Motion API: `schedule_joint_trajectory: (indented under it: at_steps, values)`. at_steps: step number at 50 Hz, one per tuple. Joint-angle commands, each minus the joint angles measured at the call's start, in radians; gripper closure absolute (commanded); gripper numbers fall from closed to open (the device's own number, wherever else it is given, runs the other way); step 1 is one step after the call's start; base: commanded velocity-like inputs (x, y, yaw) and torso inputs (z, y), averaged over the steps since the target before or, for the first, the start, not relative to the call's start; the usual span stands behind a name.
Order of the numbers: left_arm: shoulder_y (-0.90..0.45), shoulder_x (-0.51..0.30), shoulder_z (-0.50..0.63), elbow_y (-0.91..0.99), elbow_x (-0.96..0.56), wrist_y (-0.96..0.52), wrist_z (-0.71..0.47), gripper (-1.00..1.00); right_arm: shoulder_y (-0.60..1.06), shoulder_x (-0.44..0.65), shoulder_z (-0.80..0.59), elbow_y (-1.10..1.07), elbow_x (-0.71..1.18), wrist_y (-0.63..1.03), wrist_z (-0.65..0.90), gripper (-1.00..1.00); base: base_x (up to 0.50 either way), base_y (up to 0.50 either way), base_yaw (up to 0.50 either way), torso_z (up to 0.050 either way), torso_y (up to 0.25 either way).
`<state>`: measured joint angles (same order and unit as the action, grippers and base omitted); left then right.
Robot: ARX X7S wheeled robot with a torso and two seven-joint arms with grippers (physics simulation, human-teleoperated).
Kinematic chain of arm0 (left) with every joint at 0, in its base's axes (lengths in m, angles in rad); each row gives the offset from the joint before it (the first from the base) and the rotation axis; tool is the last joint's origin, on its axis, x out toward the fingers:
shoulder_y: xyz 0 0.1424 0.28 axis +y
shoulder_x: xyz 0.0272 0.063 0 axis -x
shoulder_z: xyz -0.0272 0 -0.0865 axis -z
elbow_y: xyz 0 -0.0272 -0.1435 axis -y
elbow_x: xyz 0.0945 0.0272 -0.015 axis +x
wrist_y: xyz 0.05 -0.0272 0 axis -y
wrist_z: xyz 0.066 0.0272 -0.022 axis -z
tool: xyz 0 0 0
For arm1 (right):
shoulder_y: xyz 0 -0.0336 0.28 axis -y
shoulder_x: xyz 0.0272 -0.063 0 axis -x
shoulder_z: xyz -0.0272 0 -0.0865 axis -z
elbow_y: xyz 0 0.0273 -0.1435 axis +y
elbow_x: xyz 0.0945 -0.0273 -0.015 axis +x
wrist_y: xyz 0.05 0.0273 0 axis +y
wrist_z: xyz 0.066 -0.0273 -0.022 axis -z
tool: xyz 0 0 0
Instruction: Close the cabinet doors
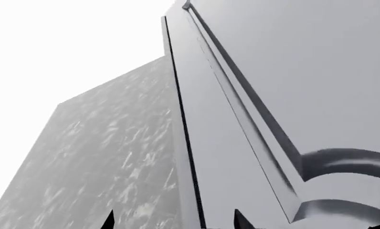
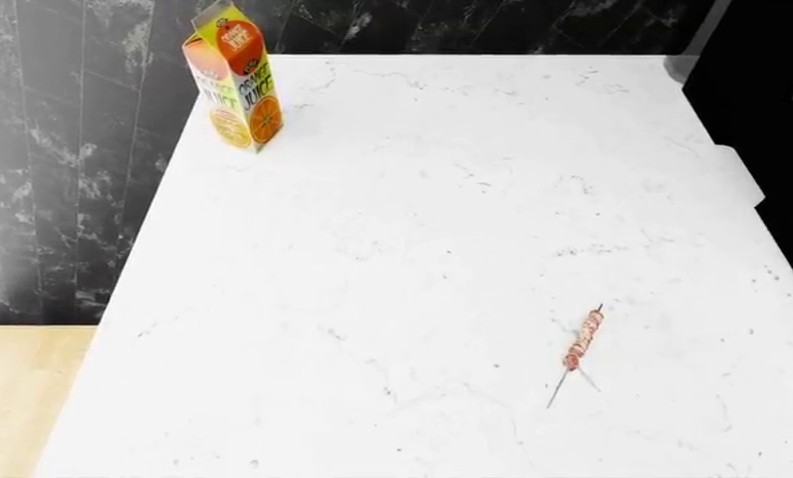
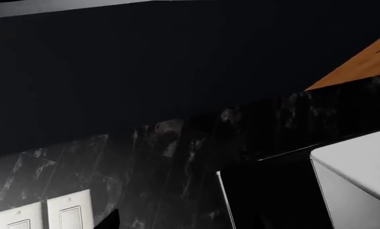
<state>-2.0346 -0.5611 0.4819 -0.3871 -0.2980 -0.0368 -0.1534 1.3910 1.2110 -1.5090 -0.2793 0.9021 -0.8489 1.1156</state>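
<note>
Fingertips of the left end effector point(image 1: 174, 220) show only as two dark points at the frame edge of the left wrist view, apart from each other, with nothing between them, so it reads as released; the camera looks steeply up a pale grey panel point(image 1: 241, 119) with a dark seam, beside a mottled grey slab point(image 1: 107, 162). Whether that panel is one of the cabinet doors cannot be told. Right end effector point(image 3: 110, 220): one dark tip visible, its state cannot be told; beyond it dark marble wall tile point(image 3: 177, 162) and white wall switches point(image 3: 43, 214). Head view shows neither arm, only the white counter point(image 2: 410, 219) with an orange juice carton point(image 2: 234, 78) and a skewer point(image 2: 580, 344). Both arms seem raised toward upper cabinetry, probably for reaching the doors.
</note>
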Motion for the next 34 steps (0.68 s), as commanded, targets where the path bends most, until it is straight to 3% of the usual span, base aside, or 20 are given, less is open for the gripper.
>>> schedule_joint_trajectory:
  at_steps: [1, 9, 12, 15, 19, 21, 22, 23, 25, 26, 27, 28, 29, 30, 33, 34]
  values:
    - [0.001, 0.272, 0.155, -0.507, 0.100, 0.229, 0.156, -1.00, -0.046, 0.011, 0.001, -0.015, -0.020, -0.031, 0.017, -1.00, 0.00, 0.00, 0.00, 0.012, -0.010]
    - [-0.049, 0.360, 0.166, -0.759, 0.124, 0.387, 0.173, -1.00, -0.073, 0.142, 0.003, -0.135, -0.089, -0.025, 0.106, -1.00, 0.00, 0.00, 0.00, 0.007, -0.005]
    - [-0.071, 0.415, 0.170, -0.909, 0.134, 0.496, 0.187, -1.00, -0.082, 0.242, 0.002, -0.218, -0.127, -0.016, 0.157, -1.00, 0.00, 0.00, 0.00, 0.007, -0.007]
    - [-0.061, 0.433, 0.158, -0.919, 0.132, 0.508, 0.188, -1.00, -0.094, 0.350, -0.006, -0.283, -0.150, -0.029, 0.193, -1.00, 0.00, 0.00, 0.00, 0.008, -0.004]
    - [-0.060, 0.449, 0.137, -0.917, 0.122, 0.509, 0.195, -1.00, -0.101, 0.360, -0.012, -0.315, -0.207, 0.005, 0.265, -1.00, 0.00, 0.00, 0.00, 0.006, -0.003]
    - [-0.044, 0.438, 0.116, -0.854, 0.092, 0.473, 0.202, -1.00, -0.105, 0.360, -0.015, -0.327, -0.228, 0.019, 0.291, -1.00, 0.00, 0.00, 0.00, 0.006, -0.005]
    - [0.010, 0.396, 0.081, -0.704, 0.033, 0.333, 0.172, -1.00, -0.108, 0.360, -0.017, -0.333, -0.236, 0.025, 0.304, -1.00, 0.00, 0.00, 0.00, 0.011, 0.000]
    - [0.119, 0.325, 0.049, -0.554, -0.062, 0.183, 0.140, -1.00, -0.118, 0.360, -0.027, -0.330, -0.250, 0.018, 0.314, -1.00, 0.00, 0.00, 0.00, 0.000, -0.012]
    - [0.292, 0.261, -0.006, -0.254, -0.201, -0.056, 0.043, -1.00, -0.141, 0.360, -0.050, -0.315, -0.226, -0.018, 0.285, -1.00, 0.00, 0.00, 0.00, 0.000, -0.011]
    - [0.433, 0.229, -0.014, -0.104, -0.251, -0.106, 0.002, -1.00, -0.150, 0.352, -0.059, -0.313, -0.138, -0.014, 0.193, -1.00, 0.00, 0.00, 0.00, 0.000, -0.012]
    - [0.583, 0.211, -0.003, 0.029, -0.313, -0.183, -0.027, -1.00, -0.174, 0.213, -0.093, -0.238, -0.068, 0.040, 0.141, -1.00, 0.00, 0.00, 0.00, 0.000, -0.012]
    - [0.710, 0.224, -0.012, 0.006, -0.341, -0.174, -0.044, -1.00, -0.168, 0.122, -0.117, -0.184, 0.026, 0.125, 0.077, -1.00, 0.00, 0.00, 0.00, 0.000, -0.012]
    - [0.812, 0.249, 0.013, -0.080, -0.338, -0.162, -0.031, -1.00, -0.153, -0.004, -0.146, -0.093, 0.144, 0.254, 0.032, -1.00, 0.00, 0.00, 0.00, 0.000, -0.012]
    - [0.907, 0.319, 0.033, -0.230, -0.263, -0.012, -0.019, -1.00, -0.131, -0.154, -0.184, 0.048, 0.274, 0.404, -0.028, -1.00, 0.00, 0.00, 0.00, 0.000, -0.012]
    - [0.949, 0.460, 0.024, -0.680, -0.253, 0.286, 0.183, -1.00, -0.080, -0.493, -0.261, 0.412, 0.369, 0.680, -0.144, -1.00, 0.00, 0.00, 0.00, 0.000, -0.012]
    - [0.941, 0.487, -0.002, -0.830, -0.282, 0.337, 0.258, -1.00, -0.079, -0.569, -0.271, 0.507, 0.332, 0.674, -0.204, -1.00, 0.00, 0.00, 0.00, 0.000, -0.011]
